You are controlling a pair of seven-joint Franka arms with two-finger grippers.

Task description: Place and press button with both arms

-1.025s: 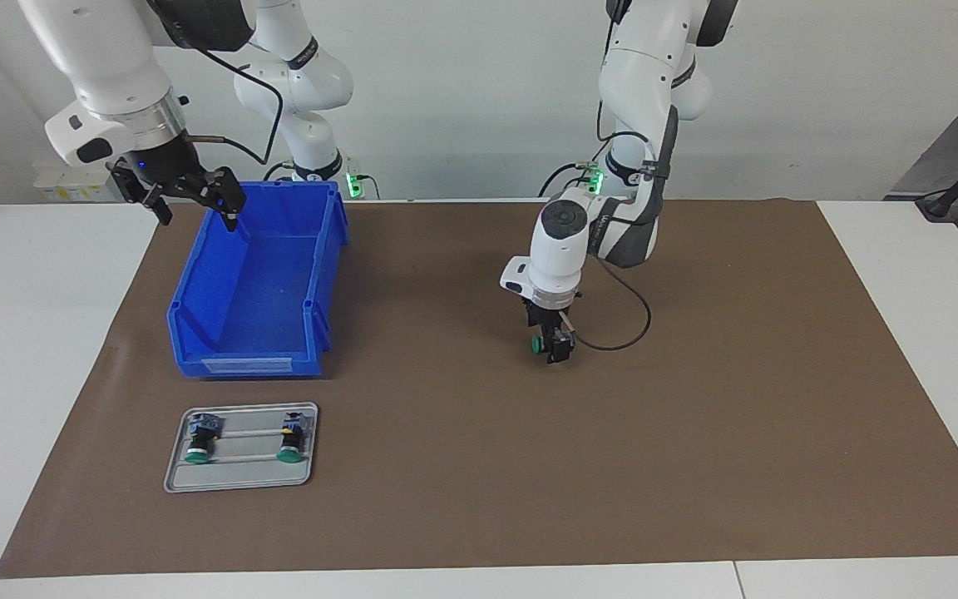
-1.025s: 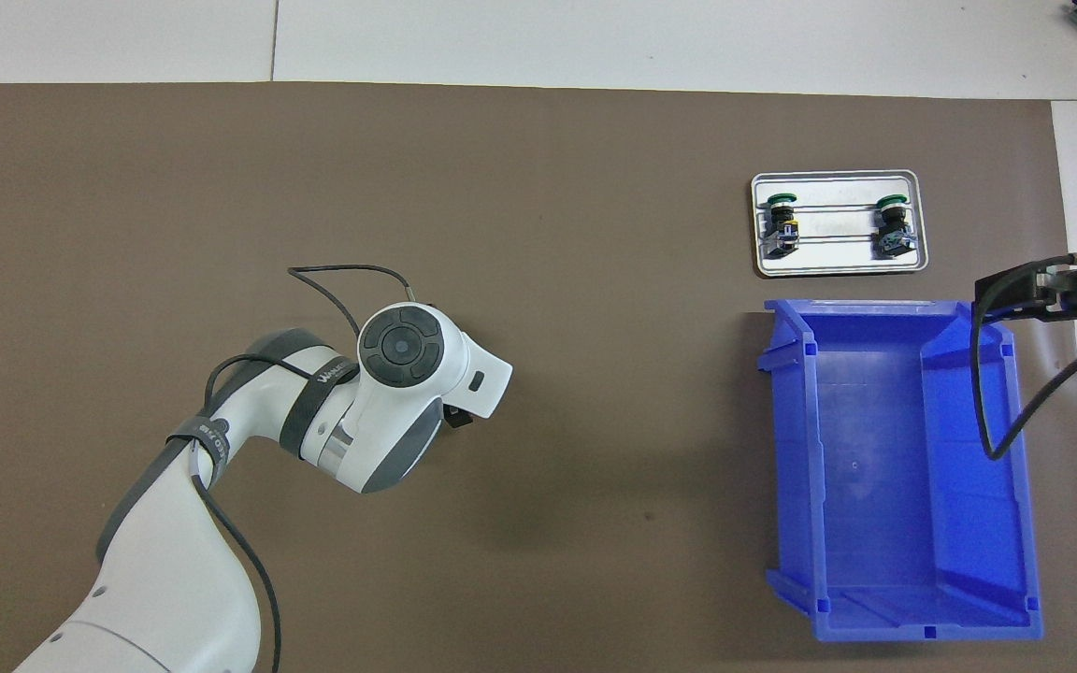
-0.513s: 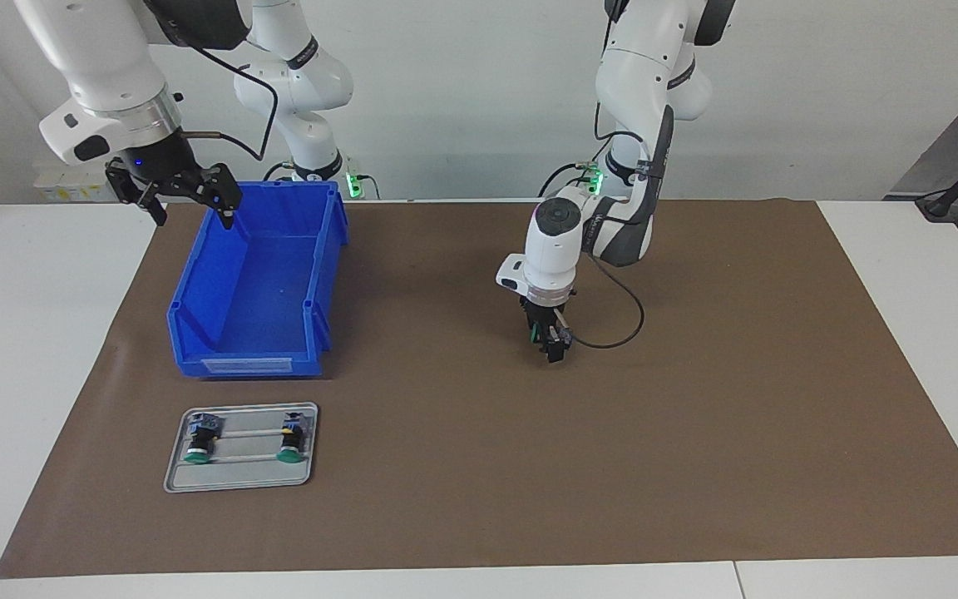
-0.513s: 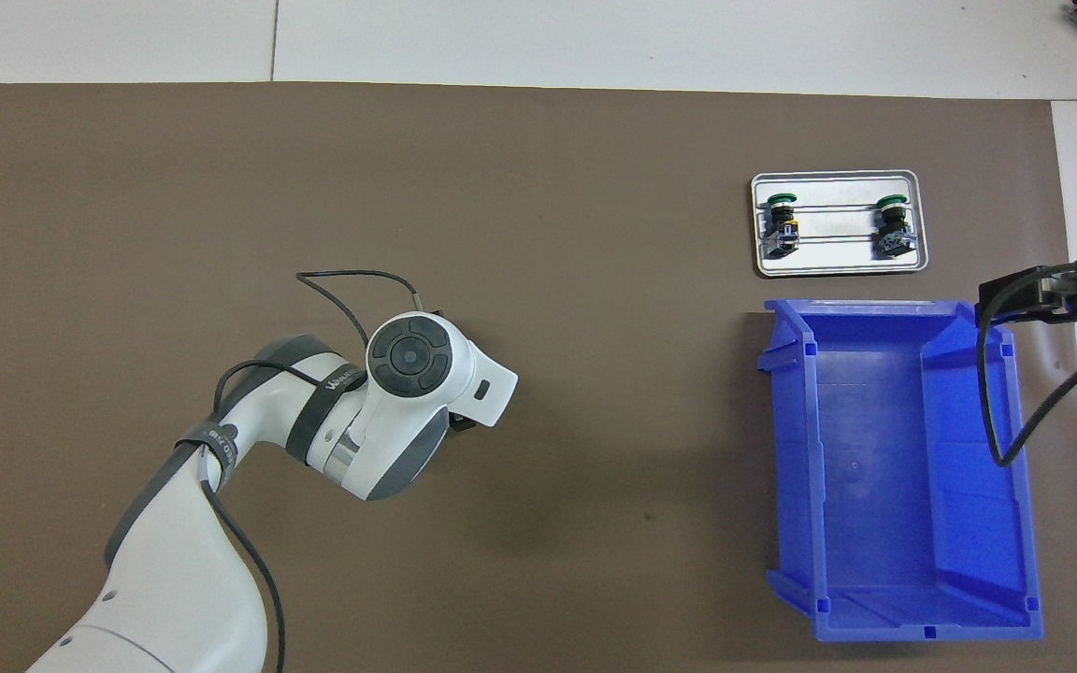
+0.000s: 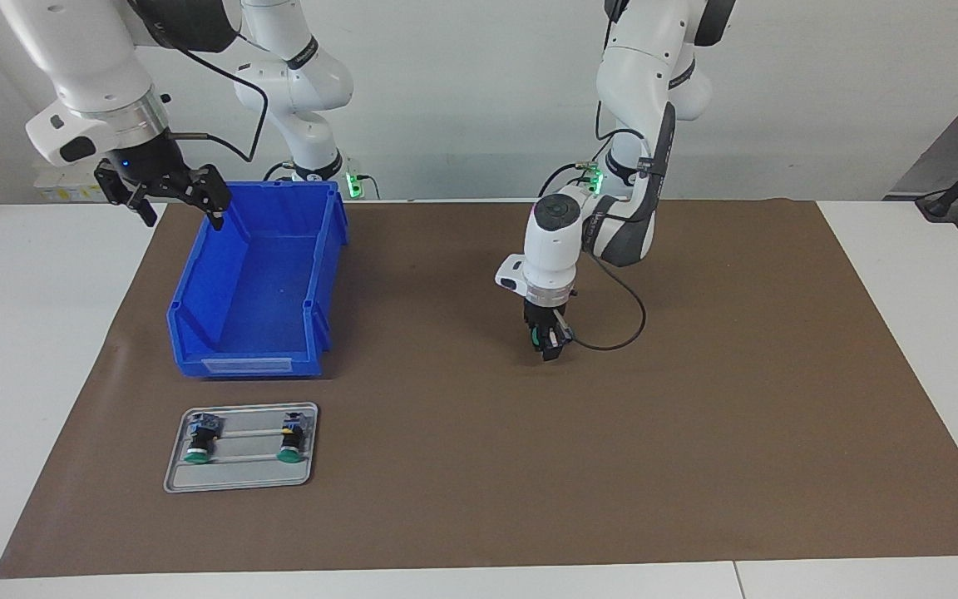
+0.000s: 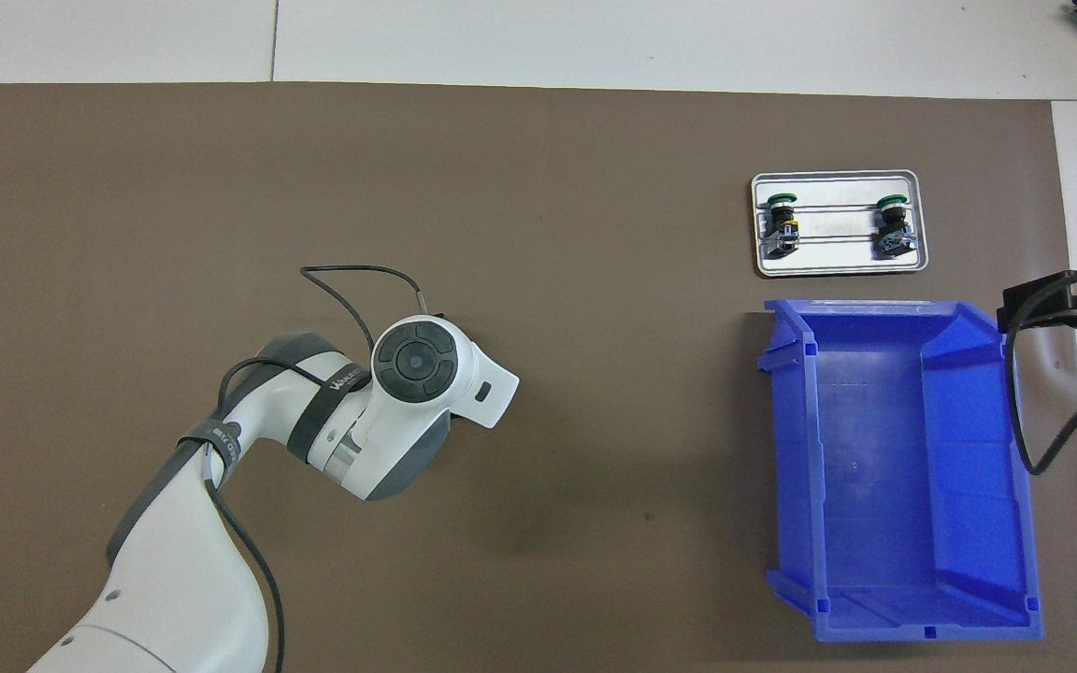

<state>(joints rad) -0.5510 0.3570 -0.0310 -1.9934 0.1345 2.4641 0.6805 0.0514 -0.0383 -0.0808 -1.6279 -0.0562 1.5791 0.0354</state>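
Observation:
The button (image 5: 539, 336) shows its green cap between the fingers of my left gripper (image 5: 547, 341), which is shut on it low over the middle of the brown mat (image 5: 695, 416). In the overhead view the left arm's white wrist (image 6: 417, 360) hides both gripper and button. My right gripper (image 5: 171, 195) hangs open and empty in the air over the blue bin's corner at the right arm's end of the table; it also shows at the picture's edge as the right gripper (image 6: 1048, 297). Two more buttons (image 5: 196, 441) (image 5: 289, 439) lie on a metal tray (image 5: 238, 478).
The blue bin (image 5: 246, 363) stands open on the mat, nearer to the robots than the tray (image 6: 838, 266). Its inside (image 6: 875, 467) holds nothing. The tray's buttons (image 6: 782, 220) (image 6: 892, 222) lie on their sides. A black cable (image 5: 624, 329) loops from the left wrist over the mat.
My left gripper has closed around the button that lay beside its fingers and shifted slightly toward the robots. My right gripper has drifted slightly outward near the bin's edge, staying open.

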